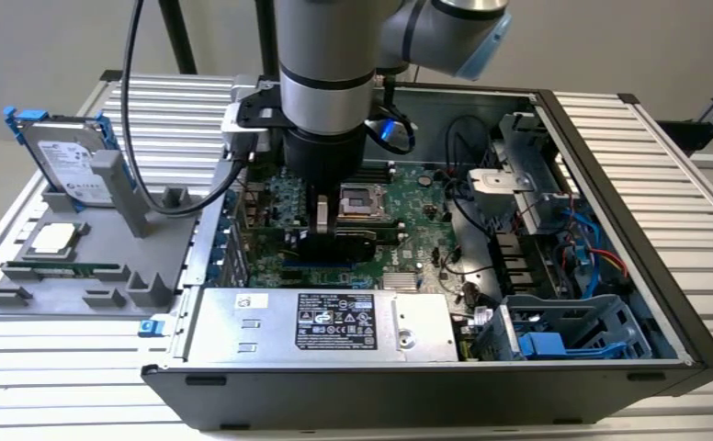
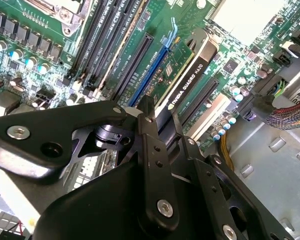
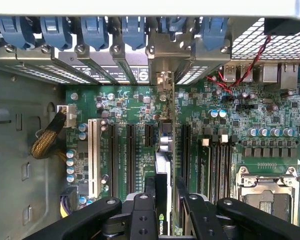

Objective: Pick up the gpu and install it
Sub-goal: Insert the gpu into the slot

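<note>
Gripper (image 3: 162, 200) clamped on gpu (image 3: 162, 170) | card edge-on btwn fingers — over mobo (image 3: 215, 135)

Arm vertical, wrist pointing straight down. Gripper (image 1: 322, 223) low, fingers (image 2: 151, 150) drawn in, clamped on gpu (image 2: 185, 80) edge-on, black linkage spread either side.

Gpu (image 2: 185, 82) on edge above motherboard slot.

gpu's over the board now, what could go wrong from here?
1. The gripper holds the gpu edge-on above the expansion slots; a slight offset could land it between slots.
2. Its bracket end faces the rear slot opening and could snag there.
3. The yellow cable bundle lies close by.
</note>
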